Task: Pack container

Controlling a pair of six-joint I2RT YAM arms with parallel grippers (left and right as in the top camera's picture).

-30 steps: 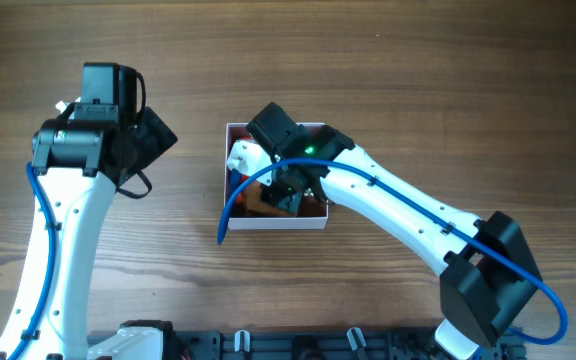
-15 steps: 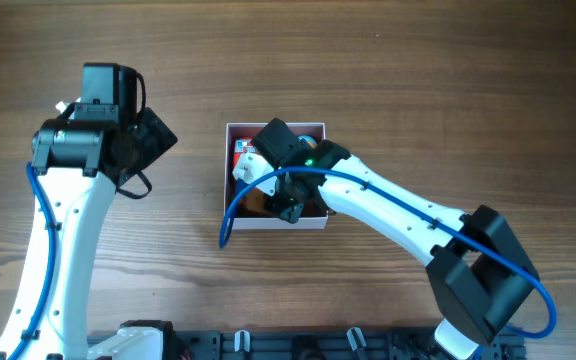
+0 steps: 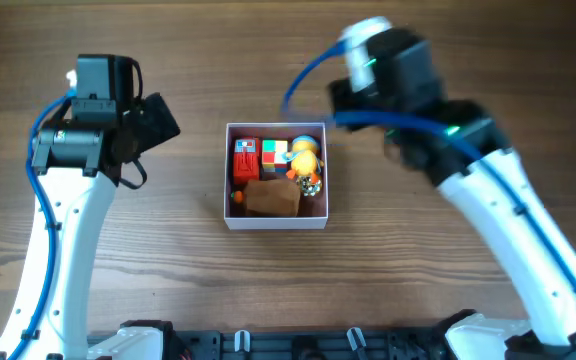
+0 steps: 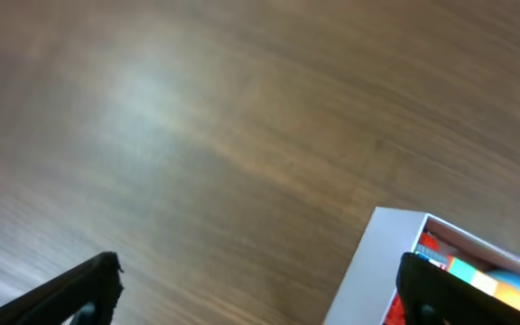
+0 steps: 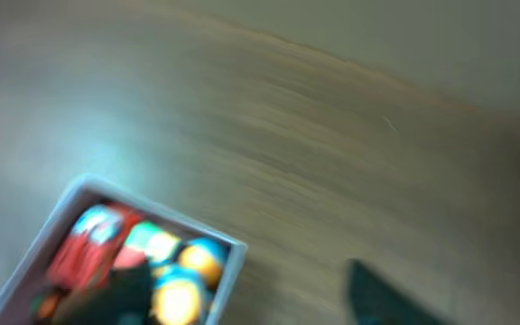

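Brown wood-grain desk (image 3: 168, 60) fills every view. The left hand (image 4: 260, 293) is wide open with nothing between its fingers, only bare wood. The right hand (image 5: 242, 302) shows as two dark smears set apart, so it appears open and empty, though the blur leaves some doubt. The container (image 3: 276, 222) rests flat on the desk between the two hands, just off the left hand's right finger and below the right hand, touched by neither. It holds a red toy (image 3: 245, 158), a multicoloured cube (image 3: 274, 153), a yellow-and-blue toy (image 3: 305, 160) and a brown block (image 3: 271, 198), packed close together. Its thin white walls look like light card, so it would likely be light even when loaded and liable to flex or crease. Pinching one wall near a corner, or pushing it along the desk, seems safer than squeezing across its width. From overhead the right hand's fingers are hidden under the blurred wrist. The left wrist view cuts off all but one corner of the container, and what the toys are cannot be made out.
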